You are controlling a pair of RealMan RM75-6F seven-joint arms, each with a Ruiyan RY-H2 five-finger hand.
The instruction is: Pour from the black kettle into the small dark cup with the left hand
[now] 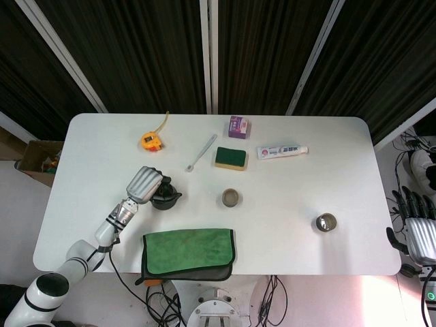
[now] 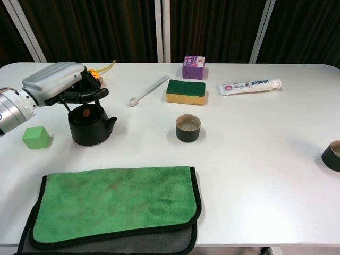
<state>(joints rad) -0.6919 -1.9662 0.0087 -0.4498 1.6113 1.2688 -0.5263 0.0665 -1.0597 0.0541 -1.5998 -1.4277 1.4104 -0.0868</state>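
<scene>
The black kettle [image 1: 167, 199] [image 2: 91, 128] stands upright on the white table, left of centre, spout toward the right. My left hand [image 1: 144, 184] [image 2: 55, 82] sits over it, fingers curled around the top handle, thumb pointing right. A small dark cup [image 1: 231, 198] [image 2: 189, 128] with a pale inside stands a short way right of the kettle, apart from it. My right hand [image 1: 415, 228] hangs off the table's right edge, fingers spread and holding nothing; only the head view shows it.
A second dark cup [image 1: 326, 222] [image 2: 333, 155] stands at the right. A green cloth [image 1: 189, 252] [image 2: 114, 204] lies at the front edge, a green cube [image 2: 36, 137] left of the kettle. Sponge [image 2: 186, 91], toothbrush [image 2: 149, 90], toothpaste [image 2: 249, 85], purple box [image 2: 193, 67] and tape measure [image 1: 150, 140] lie behind.
</scene>
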